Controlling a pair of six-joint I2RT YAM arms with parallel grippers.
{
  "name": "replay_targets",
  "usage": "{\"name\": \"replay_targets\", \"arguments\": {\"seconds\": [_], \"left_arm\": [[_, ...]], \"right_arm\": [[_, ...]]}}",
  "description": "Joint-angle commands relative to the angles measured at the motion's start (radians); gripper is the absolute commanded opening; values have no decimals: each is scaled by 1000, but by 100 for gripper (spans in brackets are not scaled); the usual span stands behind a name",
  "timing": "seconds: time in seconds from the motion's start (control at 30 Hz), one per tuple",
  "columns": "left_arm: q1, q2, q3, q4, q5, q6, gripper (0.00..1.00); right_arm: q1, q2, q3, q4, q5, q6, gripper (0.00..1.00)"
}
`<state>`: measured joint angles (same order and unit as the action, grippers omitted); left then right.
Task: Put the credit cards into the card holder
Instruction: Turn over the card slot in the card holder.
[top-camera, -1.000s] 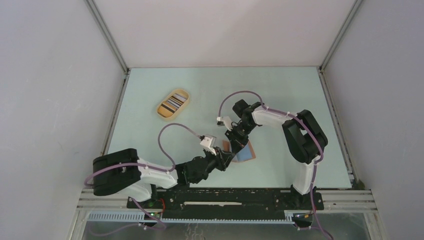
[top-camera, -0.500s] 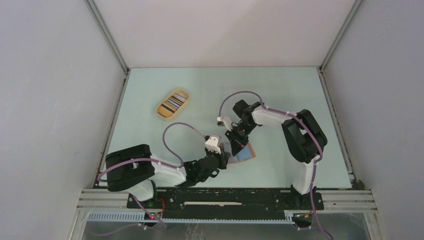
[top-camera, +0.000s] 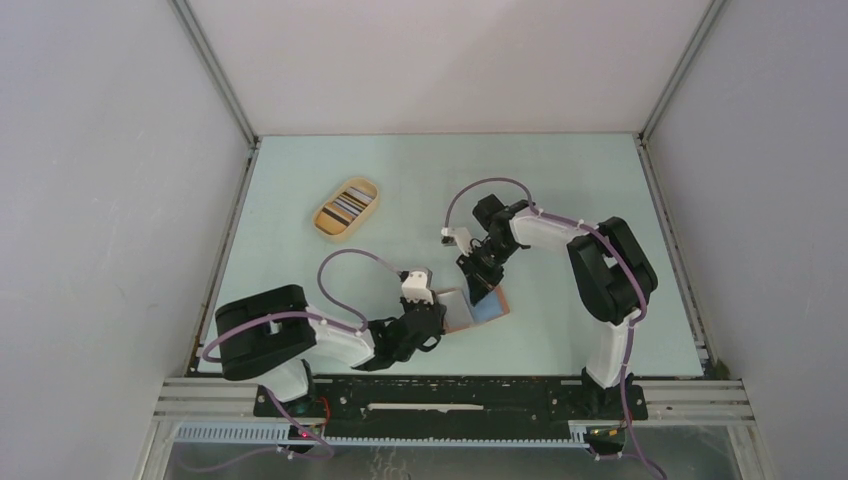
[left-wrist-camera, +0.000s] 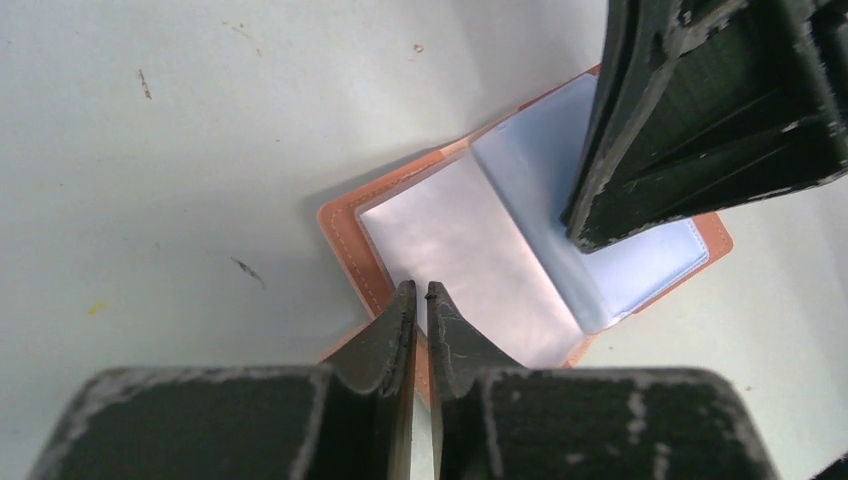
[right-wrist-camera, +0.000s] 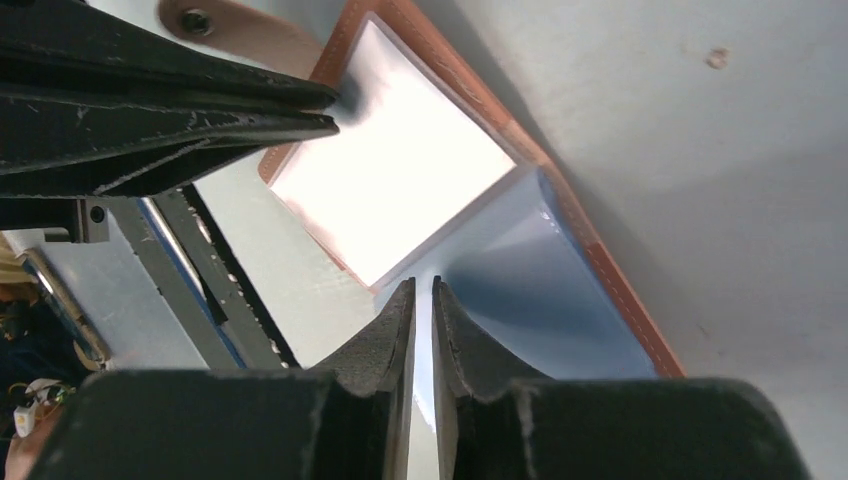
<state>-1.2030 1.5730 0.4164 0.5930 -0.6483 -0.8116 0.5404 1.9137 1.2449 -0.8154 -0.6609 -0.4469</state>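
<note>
The card holder (top-camera: 478, 306) is lying open on the worktop (top-camera: 560, 200) between your arms, its long axis running left to right. Your right fingers (right-wrist-camera: 395, 335) are nearly shut over its blue sleeve (right-wrist-camera: 520, 260). Your left fingers (left-wrist-camera: 392, 335) are all but closed at its near-left edge, and you cannot tell whether they are gripping anything. Only the top view is showing the credit cards (top-camera: 347, 207), sitting far left in the tray (top-camera: 322, 228), nearer your left arm.

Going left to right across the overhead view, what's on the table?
tray → left end effector → card holder → right arm base
</note>
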Motion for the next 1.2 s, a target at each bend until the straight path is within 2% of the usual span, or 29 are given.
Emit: {"name": "replay_targets", "arguments": {"seconds": [0.0,0.5,1.17], "left_arm": [[19,25,64,-57,-10,-26,11],[67,61,111,-86,111,2,16],[95,68,120,-56,228,46,19]], "right_arm": [[-21,6,20,22,68,29,19],[-37,-46,19,-11,-34,-10,23],[-54,2,16,-4,36,22,23]]}}
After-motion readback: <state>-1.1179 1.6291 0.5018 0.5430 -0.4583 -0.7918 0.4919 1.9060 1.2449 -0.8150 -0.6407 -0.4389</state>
